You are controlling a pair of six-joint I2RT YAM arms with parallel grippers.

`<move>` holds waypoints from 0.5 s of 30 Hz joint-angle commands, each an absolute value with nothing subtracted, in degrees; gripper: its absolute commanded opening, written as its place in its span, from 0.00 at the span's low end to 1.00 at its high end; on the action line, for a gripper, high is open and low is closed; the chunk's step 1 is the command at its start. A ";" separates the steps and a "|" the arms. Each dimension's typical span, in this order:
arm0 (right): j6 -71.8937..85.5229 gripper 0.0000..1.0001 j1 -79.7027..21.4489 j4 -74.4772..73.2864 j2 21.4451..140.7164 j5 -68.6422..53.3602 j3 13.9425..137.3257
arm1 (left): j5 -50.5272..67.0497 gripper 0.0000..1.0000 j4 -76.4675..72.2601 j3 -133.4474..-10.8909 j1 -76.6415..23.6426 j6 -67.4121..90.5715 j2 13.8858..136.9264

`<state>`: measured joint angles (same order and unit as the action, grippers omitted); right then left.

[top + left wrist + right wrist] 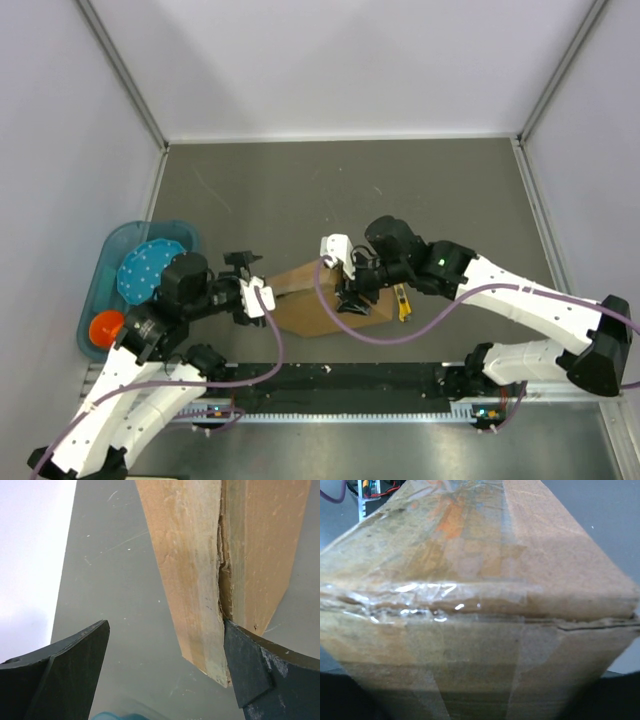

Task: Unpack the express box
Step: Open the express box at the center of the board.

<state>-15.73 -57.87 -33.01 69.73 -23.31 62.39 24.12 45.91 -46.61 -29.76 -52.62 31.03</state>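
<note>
**Top view.** The express box [310,305] is held by the right claw above the table [300,190] near its near edge, between the two arms, with its long axis running left to right. The left claw [255,297] is at the box's left end and the right claw [345,280] is over its right part, so each arm has one end within reach. I judge the next move depends on the left claw, since the box lies just to its right. A yellow utility knife [402,303] lies on the table just beside the box's right edge. At far left a blue bin [185,232] holds a blue perforated disc [150,270] and an orange ball [105,325]. It is well apart from the box.

**Left wrist.** The left claw [165,625] is spread wide and holds nothing. The box [190,555] stretches away from it, showing a rough seam along its length. The box's nearest corner meets the right-hand finger, while the other finger [75,665] stands clear over bare table [115,580]. The box would need to sit more centrally between the fingers before they close.

**Right wrist.** The box [480,595] fills the frame, very close, and glossy clear tape [445,590] crosses its seam. The fingers are barely visible. The claw looks about half spread and appears clamped on the box's right end.
</note>
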 commanded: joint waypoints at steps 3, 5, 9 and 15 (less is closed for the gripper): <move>-17.40 0.00 -58.62 -37.62 71.89 -23.82 64.60 | 18.20 0.99 31.74 -41.58 -30.06 -50.10 29.54; -17.23 0.00 -58.62 -37.62 72.33 -23.99 65.04 | 15.75 0.99 29.89 -40.26 -30.41 -49.92 28.57; -17.14 0.00 -58.62 -37.53 73.30 -25.05 66.27 | 11.96 0.99 27.69 -38.24 -31.37 -49.92 25.67; -16.35 0.00 -58.62 -37.62 75.41 -26.36 69.25 | 7.67 0.99 23.65 -36.04 -35.14 -48.26 27.15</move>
